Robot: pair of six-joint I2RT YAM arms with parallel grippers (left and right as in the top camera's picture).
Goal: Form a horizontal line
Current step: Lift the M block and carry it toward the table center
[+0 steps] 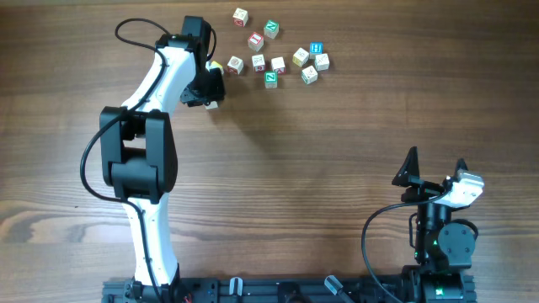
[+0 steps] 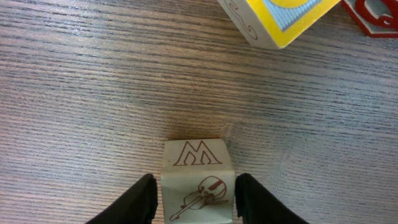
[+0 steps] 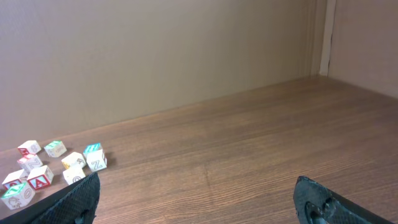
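My left gripper (image 1: 210,94) is at the back left of the table, its fingers (image 2: 198,202) partly open around a pale cream cube (image 2: 198,180) with an M and a violin drawn on it; the cube rests on the wood. A yellowish cube (image 1: 216,66) lies just behind it, and its yellow-edged corner shows in the left wrist view (image 2: 280,18). Other letter cubes lie in a loose cluster (image 1: 278,65), not in a row; among them is a green-faced cube (image 1: 270,79). My right gripper (image 1: 434,172) is wide open and empty at the front right (image 3: 196,193).
A red-faced cube (image 1: 256,40) and a blue-faced cube (image 1: 317,49) lie in the cluster, with another green-faced cube (image 1: 271,29) and a cream cube (image 1: 241,15) at the back. The cluster shows far left in the right wrist view (image 3: 55,165). A wall (image 3: 186,56) stands beyond the table.
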